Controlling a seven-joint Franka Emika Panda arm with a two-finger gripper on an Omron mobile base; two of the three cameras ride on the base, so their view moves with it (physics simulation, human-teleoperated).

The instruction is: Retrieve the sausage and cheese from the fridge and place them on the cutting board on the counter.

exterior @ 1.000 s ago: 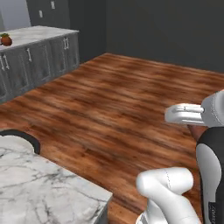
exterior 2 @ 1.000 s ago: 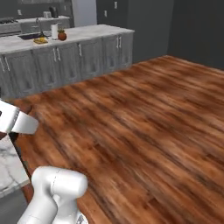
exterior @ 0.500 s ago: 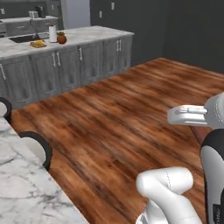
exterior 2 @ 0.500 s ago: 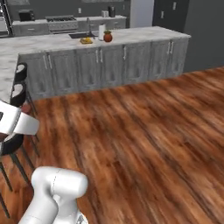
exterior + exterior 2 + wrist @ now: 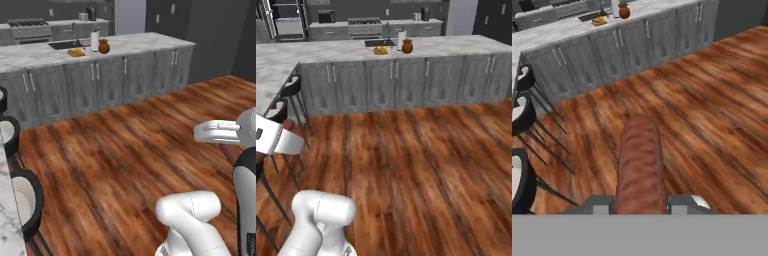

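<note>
Sausage [image 5: 639, 165] pinched between the pressed-in fingers of the pincer [image 5: 641, 204], projecting forward above the wood floor [image 5: 712, 115]. Ahead, well apart: marble counter [image 5: 466, 46] on grey cabinets [image 5: 406, 82], bearing an orange-brown plant pot; black stools [image 5: 522, 115] alongside.

I see the reddish-brown cylindrical sausage [image 5: 639, 165] with its rounded end pointing away from the hand camera, mottled along its length, its near end clamped between the two grey finger tips above the wooden floor. Far across the room runs the long white-grey veined marble counter [image 5: 456, 46] over grey wood cabinets, a black inset sink [image 5: 377, 43] set in its top.
</note>
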